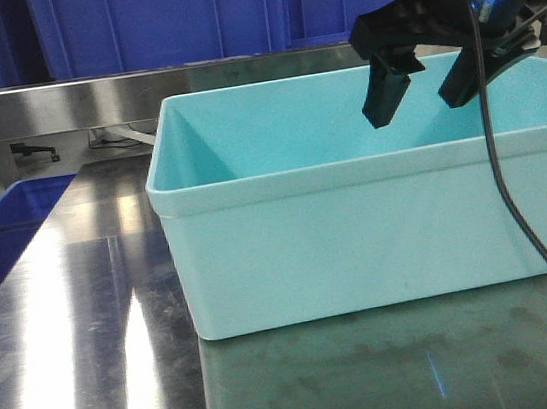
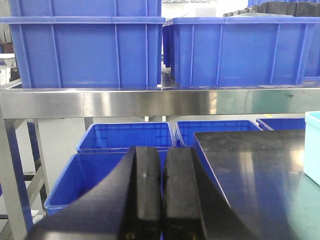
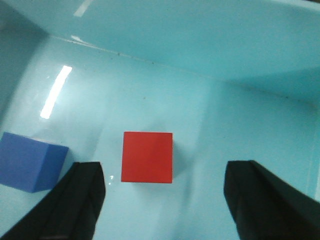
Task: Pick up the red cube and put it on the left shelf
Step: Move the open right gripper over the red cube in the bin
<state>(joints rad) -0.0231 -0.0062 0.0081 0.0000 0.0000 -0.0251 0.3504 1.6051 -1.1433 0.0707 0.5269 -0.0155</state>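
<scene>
A: Where do we see the red cube [image 3: 147, 157]?

B: We see it on the floor of the pale turquoise tub [image 1: 359, 244]. It lies flat with one face up. Nothing holds it.

A: What is next to it?

B: In the right wrist view we see a blue cube [image 3: 27, 162] near it, toward the left edge of the picture. The two cubes do not touch. Both are near a wall of the tub.

A: What is the right gripper [image 1: 420, 104] doing?

B: We see it hang over the tub, pointing down. Its two black fingers [image 3: 75, 200] are spread wide apart. The red cube shows in the gap between them, closer to the finger on the left of the picture. Neither finger touches it. A black cable [image 1: 515, 203] hangs down from that arm in front of the tub.

A: And the left gripper [image 2: 162, 200]?

B: We see its two fingers pressed together with nothing between them. It is away from the tub, by the edge of the shiny steel tabletop [image 1: 70, 342].

A: Where is the left shelf [image 2: 125, 102]?

B: We see it past the left gripper. It is a long steel rail higher than the table. Big blue crates [image 2: 85, 50] stand on it side by side. More blue crates [image 2: 125, 137] sit low down under it. The red cube is not on this shelf. It is in the tub, and the tub stands on the tabletop.
</scene>
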